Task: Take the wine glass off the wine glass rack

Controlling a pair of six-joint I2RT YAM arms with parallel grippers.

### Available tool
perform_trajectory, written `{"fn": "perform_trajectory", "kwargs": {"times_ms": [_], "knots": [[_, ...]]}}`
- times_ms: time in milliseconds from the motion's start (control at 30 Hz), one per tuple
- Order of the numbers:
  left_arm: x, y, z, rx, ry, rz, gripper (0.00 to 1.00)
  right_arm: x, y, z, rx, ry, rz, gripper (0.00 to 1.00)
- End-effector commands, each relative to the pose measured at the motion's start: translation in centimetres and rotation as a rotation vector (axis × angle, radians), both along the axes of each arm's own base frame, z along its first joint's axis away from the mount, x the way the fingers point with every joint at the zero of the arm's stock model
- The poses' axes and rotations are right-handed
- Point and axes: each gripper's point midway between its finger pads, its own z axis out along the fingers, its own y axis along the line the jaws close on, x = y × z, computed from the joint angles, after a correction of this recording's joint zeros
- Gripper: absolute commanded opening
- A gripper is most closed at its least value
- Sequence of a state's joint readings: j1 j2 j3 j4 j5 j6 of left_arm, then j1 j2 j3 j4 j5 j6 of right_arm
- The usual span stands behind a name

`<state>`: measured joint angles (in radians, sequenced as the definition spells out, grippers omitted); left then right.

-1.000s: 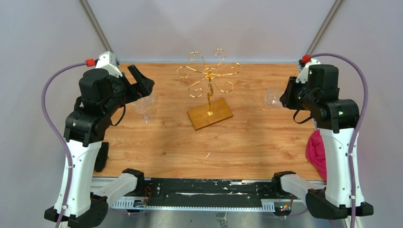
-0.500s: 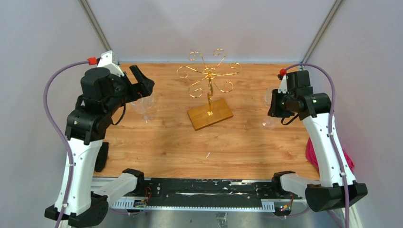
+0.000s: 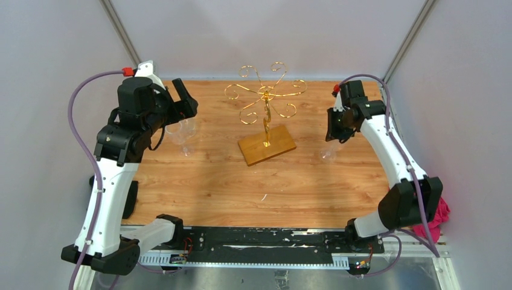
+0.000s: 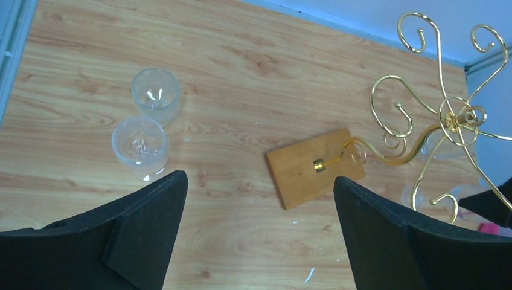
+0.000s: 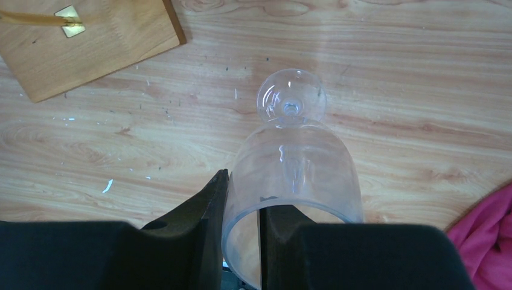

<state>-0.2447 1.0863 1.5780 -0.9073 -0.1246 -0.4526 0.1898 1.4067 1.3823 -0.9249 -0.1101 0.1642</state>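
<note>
Wine glass rack (image 3: 265,115) stands mid-bench (image 3: 229,181), bare wood in front and on both sides. R hand (image 5: 243,205) clamps the wine glass (image 5: 293,163) by its rim, foot pointing down, off the rack, nr the bench's R edge. L hand (image 4: 256,179) gapes wide above two other glasses (image 4: 156,93).

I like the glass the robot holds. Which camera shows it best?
Right wrist view: the wine glass is big and close, rim pinched by the right end effector. Top view shows a faint blur; left wrist view, nothing sure.
</note>
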Motion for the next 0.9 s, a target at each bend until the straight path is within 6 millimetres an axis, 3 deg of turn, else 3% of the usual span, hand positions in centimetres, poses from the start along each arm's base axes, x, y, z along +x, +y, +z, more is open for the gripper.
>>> {"fn": "perform_trajectory", "kwargs": {"times_ms": [0, 200, 867], "knots": [[0.0, 0.3, -0.2, 0.022, -0.002, 0.007, 0.97, 2.9, 1.3, 0.3, 0.023, -0.031, 0.015, 0.0], [-0.3, 0.6, 0.5, 0.032, -0.023, 0.015, 0.98, 4.6, 1.3, -0.8, -0.003, -0.005, 0.009, 0.0], [-0.3, 0.8, 0.0, 0.033, -0.015, 0.027, 0.98, 6.0, 0.2, -2.2, -0.077, 0.016, -0.005, 0.0]]}}
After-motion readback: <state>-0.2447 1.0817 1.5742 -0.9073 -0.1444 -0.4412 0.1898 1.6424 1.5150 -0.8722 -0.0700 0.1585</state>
